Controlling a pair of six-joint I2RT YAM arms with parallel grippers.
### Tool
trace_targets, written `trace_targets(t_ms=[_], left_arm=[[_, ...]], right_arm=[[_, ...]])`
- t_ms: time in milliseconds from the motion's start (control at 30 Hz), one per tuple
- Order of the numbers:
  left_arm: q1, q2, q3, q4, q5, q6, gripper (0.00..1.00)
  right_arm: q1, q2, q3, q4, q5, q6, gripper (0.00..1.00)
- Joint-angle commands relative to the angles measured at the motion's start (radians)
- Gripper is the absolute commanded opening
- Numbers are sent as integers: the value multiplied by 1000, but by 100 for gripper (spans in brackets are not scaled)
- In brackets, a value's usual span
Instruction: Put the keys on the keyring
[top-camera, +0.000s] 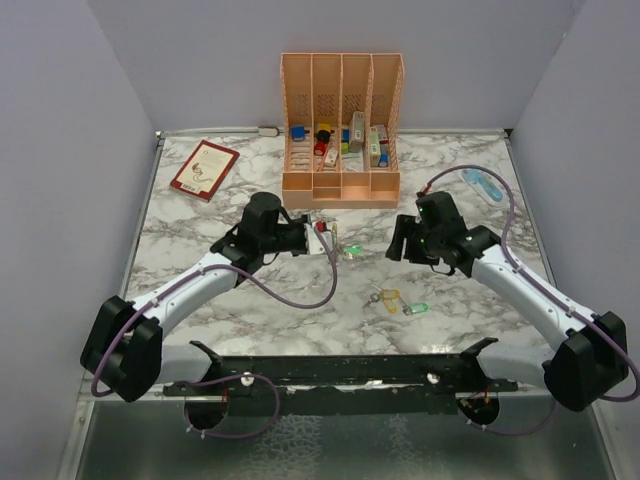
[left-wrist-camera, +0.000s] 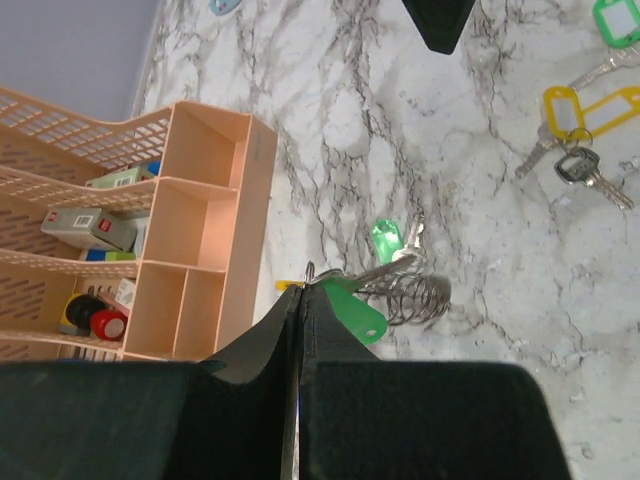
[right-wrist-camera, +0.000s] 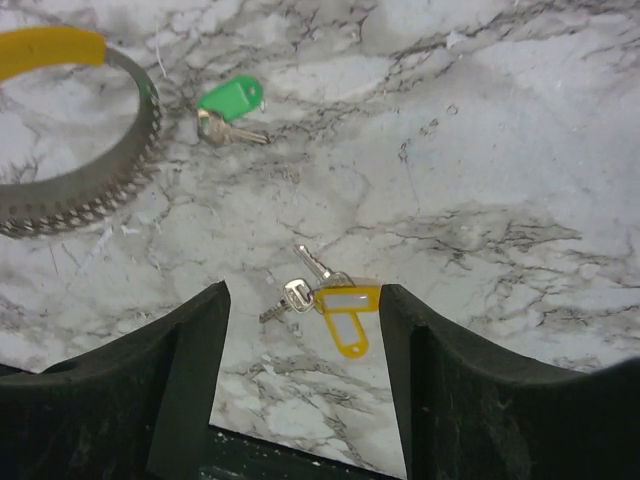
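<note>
Marble worktop, keys spread across its middle, two pincers above them.

In the left wrist view the left pincer has its tips pressed together at lower centre. The thin silver keyring comes out from between them, blurred, with a green-tagged key just beside the tips and a second green key further up. In the right wrist view the right pincer is spread wide and grips nothing. The yellow-tagged keys lie on the marble between its fingers, and another green key sits at upper left.
</note>
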Motion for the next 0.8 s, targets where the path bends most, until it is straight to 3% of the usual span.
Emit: trace_targets(t_ms=[0, 300, 600, 767], left_arm=[[9, -87, -38, -123, 18, 121, 0], [18, -117, -110, -224, -92, 204, 0], [109, -110, -134, -223, -150, 201, 0], [169, -101, -126, -261, -146, 202, 10]], right_arm=[[3, 67, 0, -43, -127, -11, 61], [5, 110, -82, -75, -275, -20, 47], [89, 180, -64, -81, -289, -39, 40], [115, 224, -88, -31, -277, -15, 38]])
